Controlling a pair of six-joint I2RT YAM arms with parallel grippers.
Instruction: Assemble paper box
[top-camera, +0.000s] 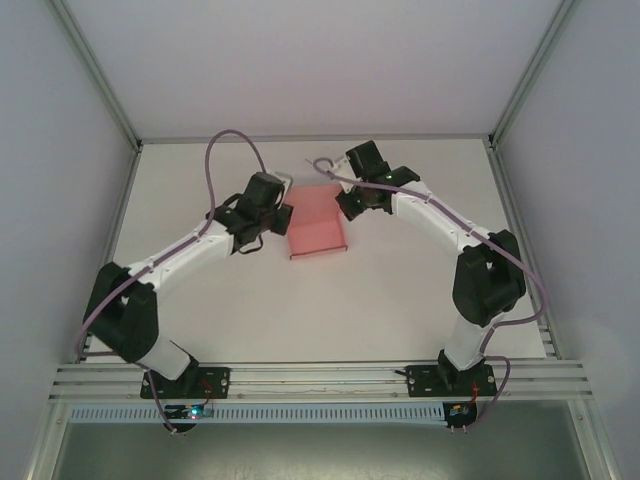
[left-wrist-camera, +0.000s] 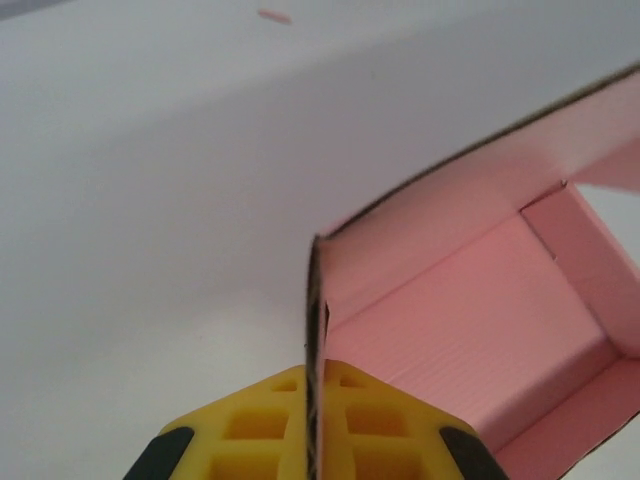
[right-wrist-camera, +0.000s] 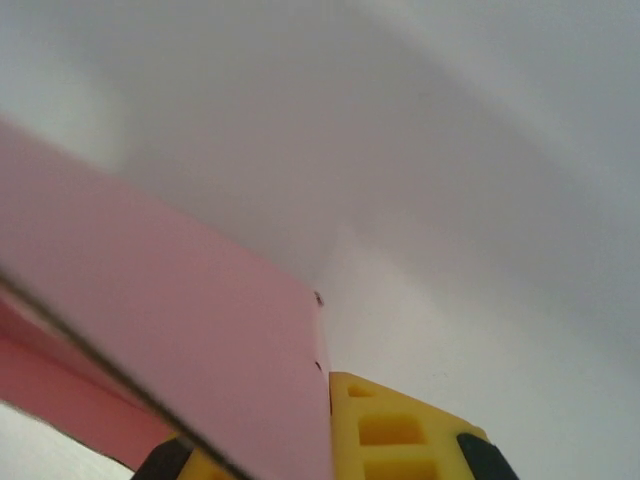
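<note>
Currently paper box (top-camera: 318, 222) held at centre of counter (top-camera: 400, 300), half-formed, walls up. Left hand (left-wrist-camera: 315, 425) clamped on L wall edge; right hand (right-wrist-camera: 330, 435) closed on R panel. Risk: thin card creased/torn if hands pulled apart unevenly.

The paper box (top-camera: 318, 222) is plain pink, the left tool (left-wrist-camera: 313, 410) and right tool (right-wrist-camera: 310, 450) yellow, the table (top-camera: 400, 290) white.

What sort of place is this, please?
Likely a lab robot cell: a white table enclosed by plain panels, aluminium rails along its near edge, and two arms holding a pink paper box.
</note>
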